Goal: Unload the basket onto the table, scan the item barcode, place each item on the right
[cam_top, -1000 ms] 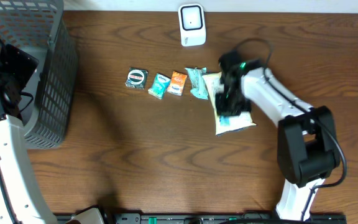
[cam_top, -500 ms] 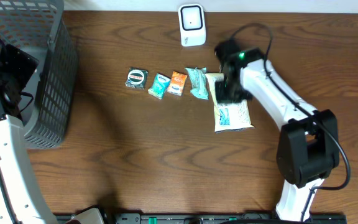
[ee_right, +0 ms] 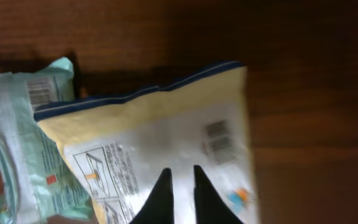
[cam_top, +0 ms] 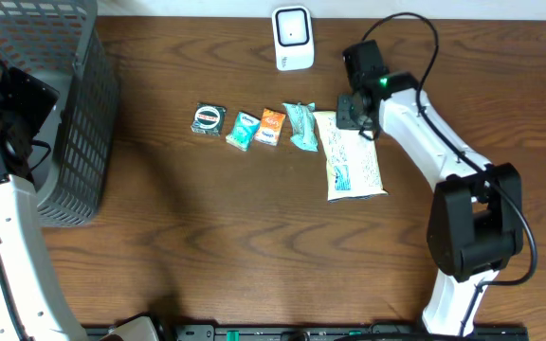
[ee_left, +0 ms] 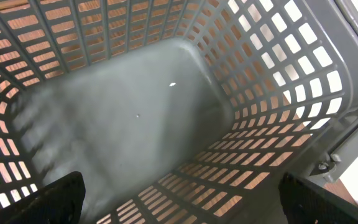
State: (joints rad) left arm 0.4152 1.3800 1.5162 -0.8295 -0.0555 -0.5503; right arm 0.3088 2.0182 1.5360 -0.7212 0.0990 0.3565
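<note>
Grey plastic basket [cam_top: 76, 114] stands far left of the white scanner [cam_top: 292, 38], at the worktop's [cam_top: 207, 246] left edge. The left gripper [ee_left: 179, 200] hangs over it, spread wide and empty. Black [cam_top: 209, 119], teal [cam_top: 245, 130], orange [cam_top: 271, 126] and pale-green [cam_top: 301, 126] packets line up front-left of the scanner. The cream pouch [cam_top: 354, 169] lies front-right of it, barcodes up, its long axis front-to-back and its blue-edged end rearward, touching the green packet. The right gripper [ee_right: 181, 173] hovers over that end, nearly closed and holding nothing. Bare wood lies rightward.
</note>
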